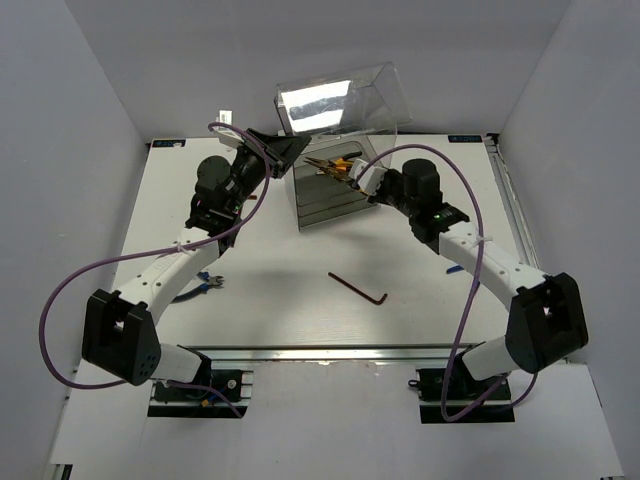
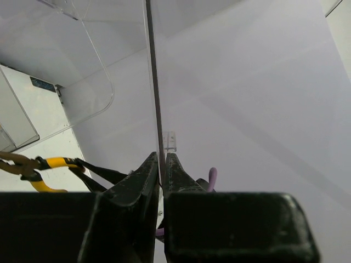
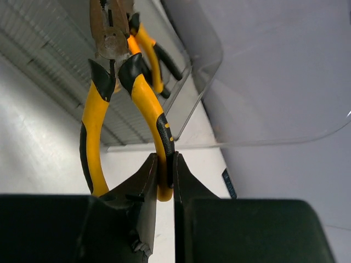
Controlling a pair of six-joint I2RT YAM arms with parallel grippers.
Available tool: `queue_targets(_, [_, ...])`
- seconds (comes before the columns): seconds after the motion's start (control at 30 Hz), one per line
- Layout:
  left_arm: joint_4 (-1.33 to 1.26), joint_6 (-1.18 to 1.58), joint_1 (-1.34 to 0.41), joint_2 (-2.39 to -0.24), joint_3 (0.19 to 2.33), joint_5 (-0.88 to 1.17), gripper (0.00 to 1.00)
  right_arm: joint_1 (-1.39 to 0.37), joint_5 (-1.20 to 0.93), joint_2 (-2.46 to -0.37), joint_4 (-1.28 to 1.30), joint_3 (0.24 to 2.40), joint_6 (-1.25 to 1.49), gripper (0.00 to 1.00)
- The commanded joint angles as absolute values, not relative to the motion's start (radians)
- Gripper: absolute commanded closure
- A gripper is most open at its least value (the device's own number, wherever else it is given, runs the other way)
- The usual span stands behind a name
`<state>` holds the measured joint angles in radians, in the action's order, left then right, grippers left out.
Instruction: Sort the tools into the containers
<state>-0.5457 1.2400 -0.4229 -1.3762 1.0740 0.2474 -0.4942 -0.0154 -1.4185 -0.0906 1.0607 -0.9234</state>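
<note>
The clear cabinet [image 1: 325, 200] of stacked drawers stands at the back middle, its rounded transparent lid [image 1: 335, 100] tilted up. My left gripper [image 1: 278, 150] is shut on the lid's thin edge [image 2: 153, 82], its fingertips [image 2: 162, 161] pinching the plastic. Over the cabinet's open top, my right gripper [image 1: 358, 178] holds yellow-handled pliers [image 1: 330, 166]. In the right wrist view the jaws [image 3: 165, 167] are shut on one handle of these pliers [image 3: 142, 93], nose pointing away. A second yellow-handled tool [image 3: 148, 46] lies just beyond. A dark L-shaped hex key [image 1: 358, 287] lies on the table.
A blue-handled tool [image 1: 210, 283] lies on the table, partly hidden under my left arm. Purple cables loop from both arms. Grey walls close in the white table on three sides. The raised lid [image 3: 263, 82] hangs over the right gripper.
</note>
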Motion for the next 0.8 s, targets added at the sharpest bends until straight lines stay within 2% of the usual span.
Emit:
queue_targets(0.0, [-0.635,1.239,-0.423,-1.344,1.094,0.265,0.84,-0.508,-0.005,-1.446,-0.348,1.112,-0.966,1.0])
queue_targets(0.17, [-0.632,1.235,-0.423,-1.333,1.085,0.261,0.84,-0.526,0.06,-1.502,-0.547,1.091,-1.022,1.0])
queue_targets(0.3, [-0.63,1.233,-0.422,-1.322,1.072,0.253,0.84,-0.548,0.085,-1.568,-0.829,1.043,-1.098,1.0])
queue_targets(0.77, [-0.627,1.232,-0.423,-1.335,1.085,0.258,0.84,-0.568,0.044,-1.792,-1.008,1.134,-1.236,1.0])
